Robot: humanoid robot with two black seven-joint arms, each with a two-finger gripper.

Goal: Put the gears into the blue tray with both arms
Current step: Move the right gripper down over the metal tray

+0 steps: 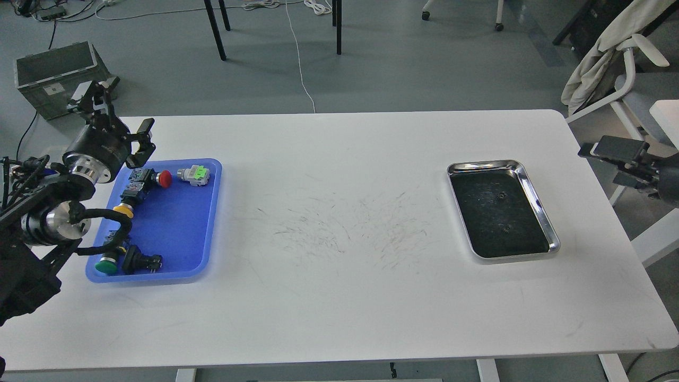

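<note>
Two tiny black gears, one (499, 197) and another (507, 228), lie on the dark inside of the steel tray (482, 166) at the right. The blue tray (175, 223) sits at the left and holds push-button switches, with no gear that I can see in it. My left gripper (120, 112) hangs open and empty above the blue tray's far left corner. At the frame's right edge, beyond the table, my right gripper (618, 162) is partly cut off. Its two fingers stand apart with nothing between them.
Push-buttons with red (165, 179), green (199, 173), yellow (123, 210) and dark green (106, 266) caps crowd the blue tray's far and left sides. A grey crate (53, 69) stands on the floor at the back left. A chair (615, 58) is at the back right.
</note>
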